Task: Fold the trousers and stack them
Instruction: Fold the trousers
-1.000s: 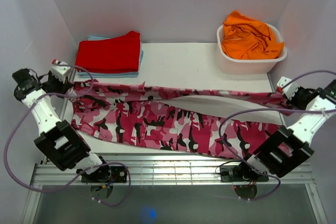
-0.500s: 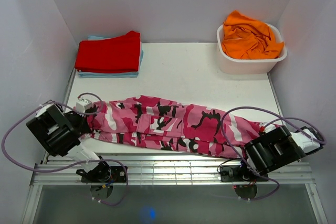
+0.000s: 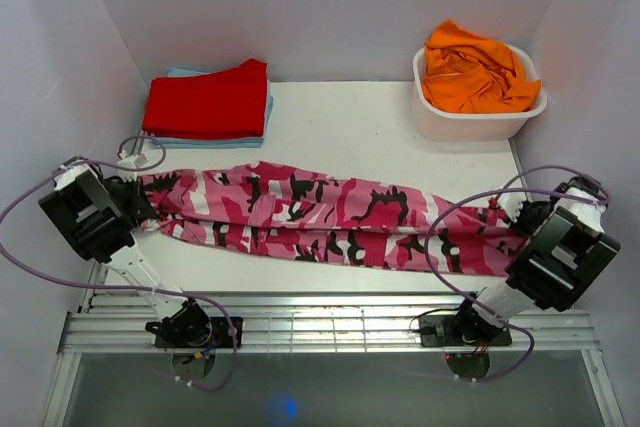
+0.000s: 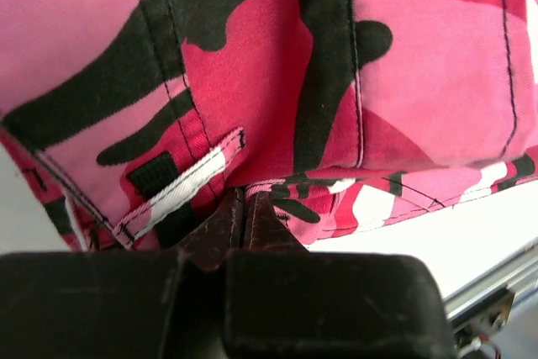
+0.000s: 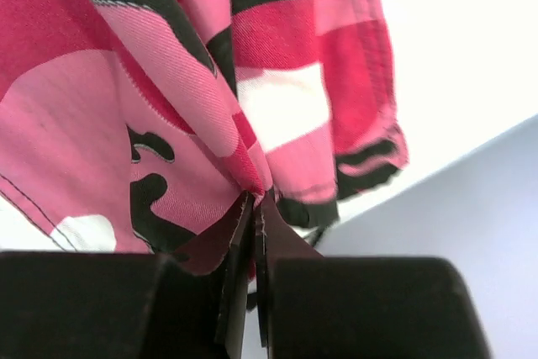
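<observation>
Stretched tauter than half a second before, the trousers (image 3: 320, 215) lay as a long folded band nearer the arms than the white tub (image 3: 432, 119), reaching away to its left. The cloth looked soft and limp and seemed best held at its ends. The left gripper (image 4: 244, 205) and right gripper (image 5: 253, 208) each pinched one end.

The black-and-white left arm (image 3: 92, 215) bends outward from its base, wrist low and pointing inward. Its two-finger left pincer (image 3: 137, 205) has its dark fingertips (image 4: 220, 226) pressed together on a fold of the pink, magenta, white and black camouflage-print fabric trousers (image 3: 320, 215). The matching right arm (image 3: 560, 257) mirrors it. The right pincer (image 3: 512, 215) has its fingertips (image 5: 234, 248) likewise pinched closed on that cloth.
</observation>
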